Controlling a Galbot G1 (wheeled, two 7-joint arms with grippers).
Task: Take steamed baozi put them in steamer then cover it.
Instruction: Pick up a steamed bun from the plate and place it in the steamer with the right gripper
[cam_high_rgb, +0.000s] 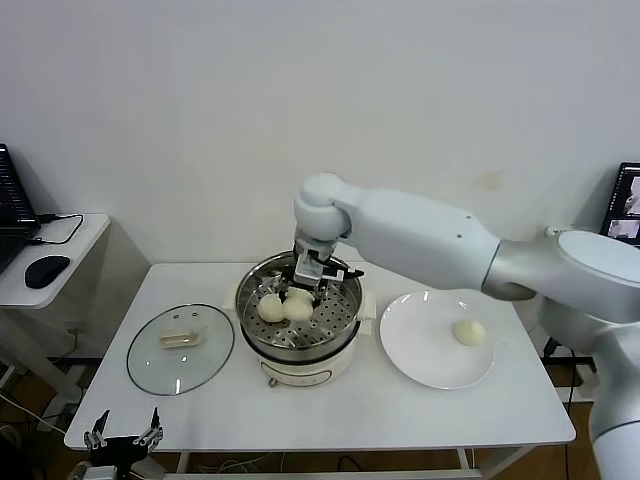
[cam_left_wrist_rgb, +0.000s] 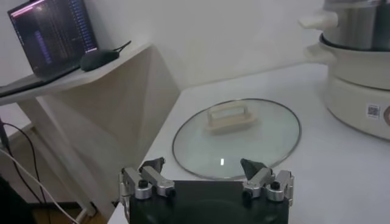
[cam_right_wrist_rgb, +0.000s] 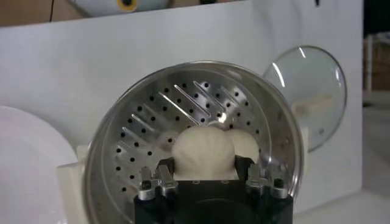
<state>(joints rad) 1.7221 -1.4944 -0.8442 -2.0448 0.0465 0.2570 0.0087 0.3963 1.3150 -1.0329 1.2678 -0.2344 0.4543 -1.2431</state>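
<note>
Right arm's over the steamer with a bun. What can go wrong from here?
1. The held bun sits right against the bun already on the tray; release from the right pincer may leave it stacked or rolling.
2. One bun is still on the plate; covering now would skip it.
3. Retracting may clip the steamer rim.

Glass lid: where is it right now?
Head view: the glass lid lies flat on the table, on the robot's left of the steamer.

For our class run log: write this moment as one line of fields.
right gripper: shut on baozi, over steamer | left gripper: open, parked near cover | plate: one bun | steamer: one bun
</note>
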